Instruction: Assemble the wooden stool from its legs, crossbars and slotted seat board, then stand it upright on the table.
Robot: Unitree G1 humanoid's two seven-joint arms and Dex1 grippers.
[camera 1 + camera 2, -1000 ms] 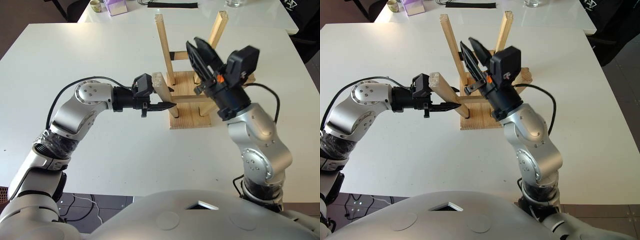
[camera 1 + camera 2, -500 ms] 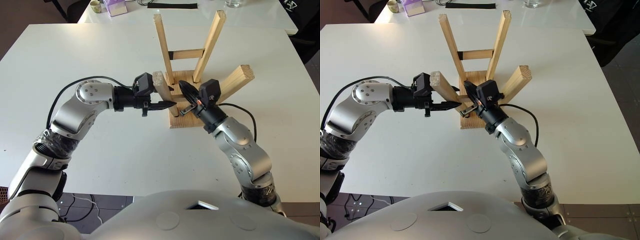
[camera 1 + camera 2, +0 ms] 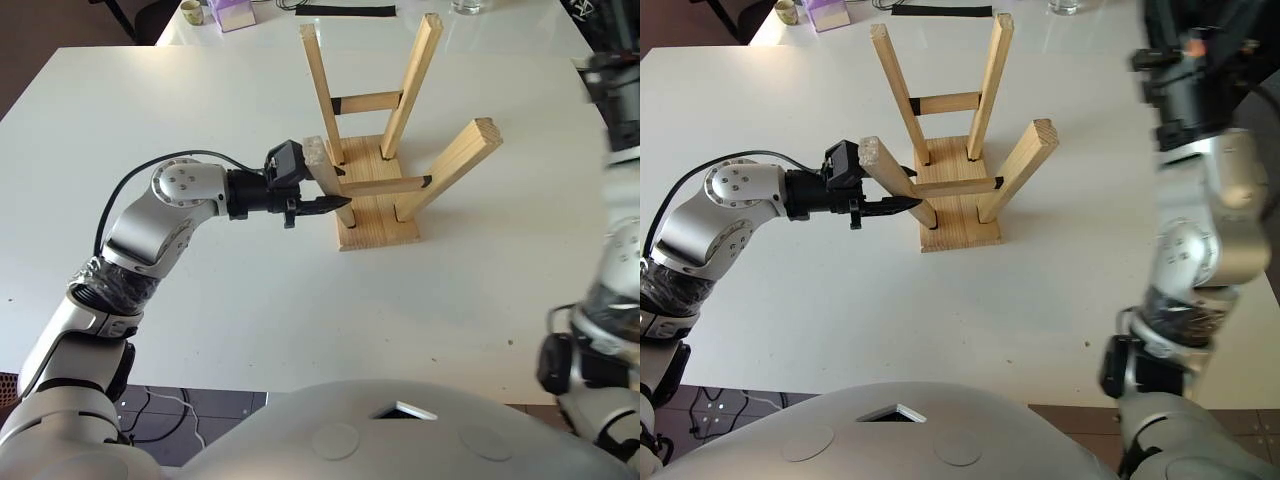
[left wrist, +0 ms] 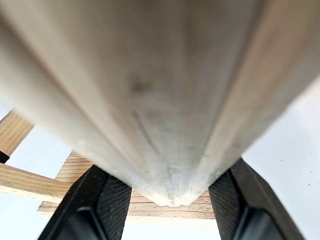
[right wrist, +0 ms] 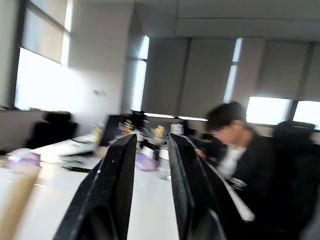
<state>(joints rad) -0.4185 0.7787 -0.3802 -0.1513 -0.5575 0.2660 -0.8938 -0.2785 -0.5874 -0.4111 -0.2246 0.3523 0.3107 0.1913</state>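
Stool [image 3: 378, 175]: upside down near the middle of the table [image 3: 150, 130], seat down and legs up; all parts look joined, but it is not squared and not yet turned upright
Seat board [image 3: 385, 232]: lies flat on the table with all four legs rising from it
Far-left leg [image 3: 320, 95] and far-right leg [image 3: 412, 85]: stand close to upright in the board and look seated
Near-right leg [image 3: 450, 165]: leans well outward to the right, so its joint seems only partly home
Near-left leg [image 3: 318, 160]: tilts outward to the left, its lower end at the board, held partway up
Far crossbar [image 3: 370, 101]: bridges the two far legs, in place
Near crossbar [image 3: 385, 185]: runs between the two leaning legs, low down; how deep its ends sit cannot be told
Left gripper [image 3: 330, 204]: clamped on the near-left leg, with the fingers [image 4: 107, 200] pressed against its sides
Right gripper [image 5: 151, 142]: raised off to the right, well apart from the stool, fingers a narrow gap apart with nothing between them
Remaining, as I judge it: bring both near legs upright and firm in their slots, then flip the stool onto its feet
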